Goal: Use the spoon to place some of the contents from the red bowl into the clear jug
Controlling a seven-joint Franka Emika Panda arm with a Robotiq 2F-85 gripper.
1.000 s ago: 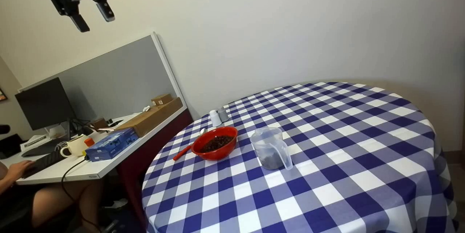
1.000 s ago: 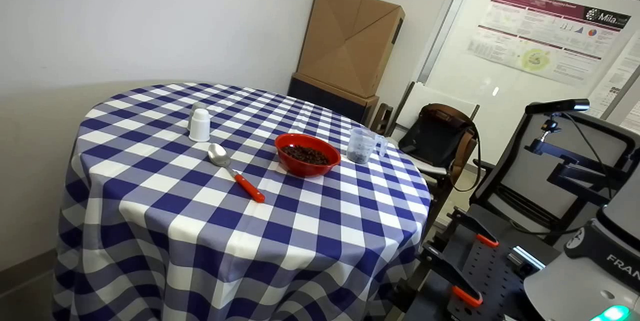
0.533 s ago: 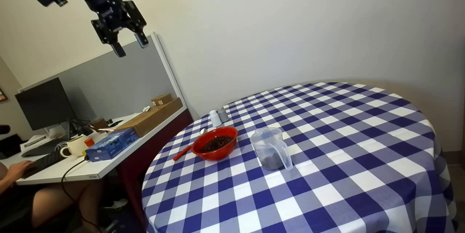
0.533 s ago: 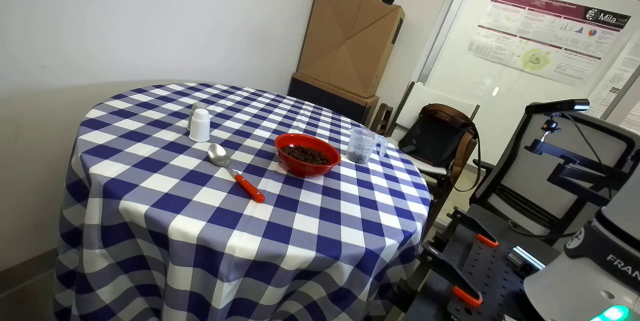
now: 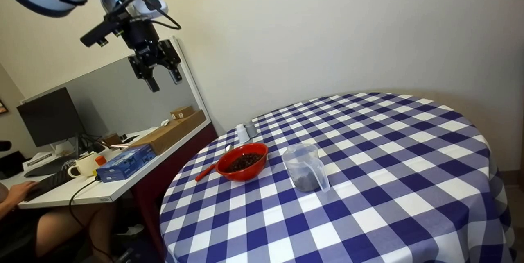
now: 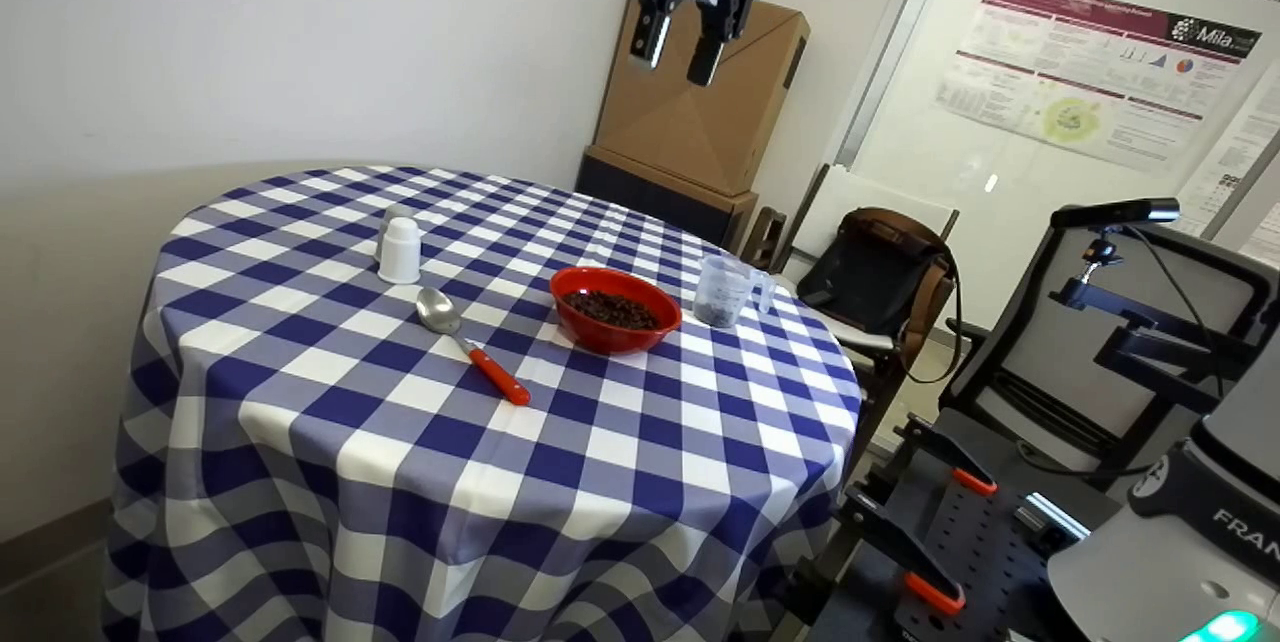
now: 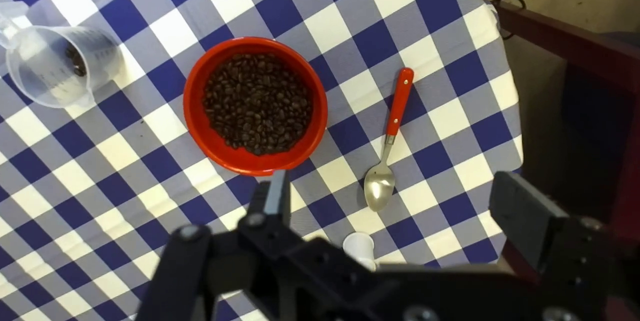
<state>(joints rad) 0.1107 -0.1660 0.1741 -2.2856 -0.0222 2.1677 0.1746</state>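
The red bowl [image 5: 245,176] stands on the checked table and holds the contents [image 7: 257,103], dark beans. The bowl also shows in an exterior view [image 6: 612,340]. The clear jug [image 5: 302,162] stands beside the bowl, with some dark bits at its bottom; it also shows in the wrist view [image 7: 100,53]. The spoon [image 6: 500,377] lies on the cloth on the bowl's other side, its red handle [image 7: 399,101] and metal head both visible in the wrist view. My gripper [image 5: 165,83] is open and empty, high above the table; its fingers stand wide apart in the wrist view [image 7: 392,179].
A white shaker [image 6: 400,250] and a grey shaker [image 5: 251,129] stand near the spoon's head. A desk [image 5: 73,191] with a monitor, a blue box [image 5: 127,162] and a seated person is beside the table. Cardboard boxes [image 6: 690,112] stand behind the table.
My gripper has come down and moved over toward the table, staying open. More of the arm shows in both exterior views. The bowl, spoon and jug have not moved.
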